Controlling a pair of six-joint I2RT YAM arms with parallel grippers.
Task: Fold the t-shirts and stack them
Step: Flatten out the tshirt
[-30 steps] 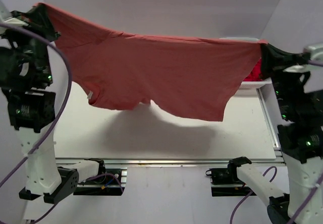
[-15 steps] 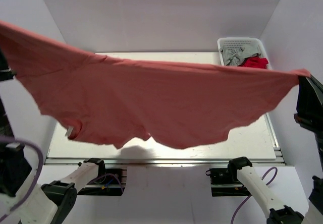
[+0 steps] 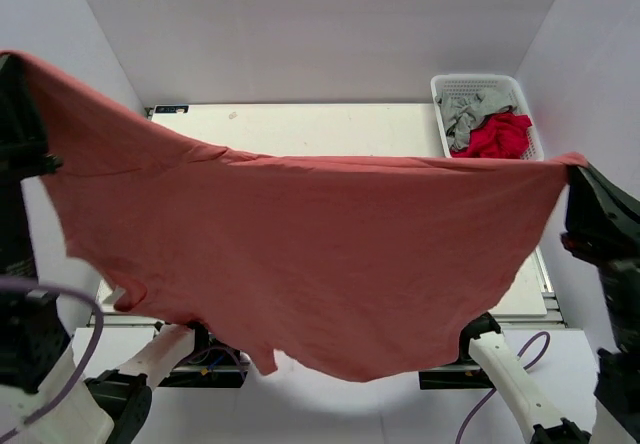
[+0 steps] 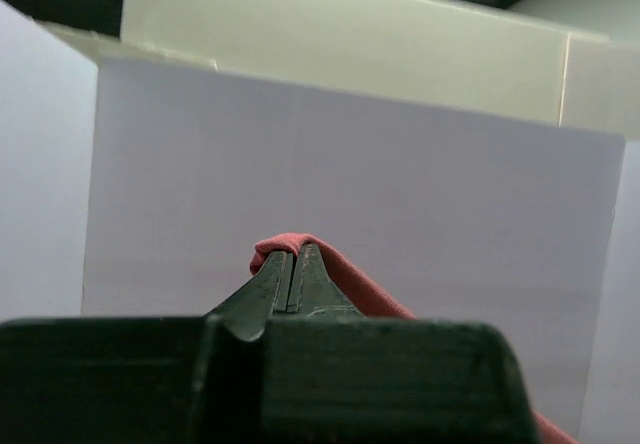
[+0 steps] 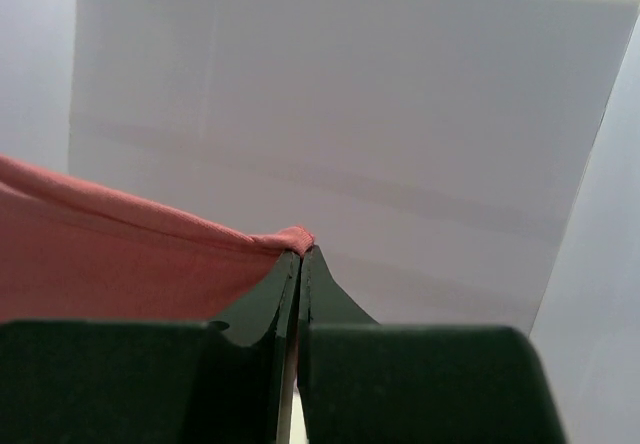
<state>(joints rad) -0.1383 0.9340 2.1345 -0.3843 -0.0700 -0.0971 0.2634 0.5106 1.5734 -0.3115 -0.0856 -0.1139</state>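
Jaws of both grippers are pressed fully together on cloth. The left gripper (image 4: 290, 256) pinches a small rolled corner of the salmon-red t-shirt (image 3: 320, 254), and the right gripper (image 5: 300, 252) pinches the far end of the same edge. No gap shows between either pair of fingers.

In the overhead view the shirt hangs clear of the table (image 3: 330, 124) as one broad sheet, held at about 10 o'clock and 3 o'clock. Its free edge sags toward 6 o'clock over the arm bases, and one sleeve (image 3: 130, 294) droops at about 8 o'clock. The left corner sits visibly higher than the right. A white basket (image 3: 480, 82) at 1 o'clock on the table holds a red garment (image 3: 497, 136) and a grey garment (image 3: 466, 110).

The step in hand appears to be spreading the shirt so it can be laid flat for folding. To do it well:

- Level the two corners and keep the top edge evenly taut, so no diagonal creases set in.
- Carry the sheet toward 12 o'clock and lower it until the hanging edge meets the table first, then draw back toward 6 o'clock so the cloth unrolls smoothly.
- Stay left of the basket at 1 o'clock.
- Move without jerks, since each grip holds only a thin fold past the fingertips.
- Release only once the cloth lies flat on the table.
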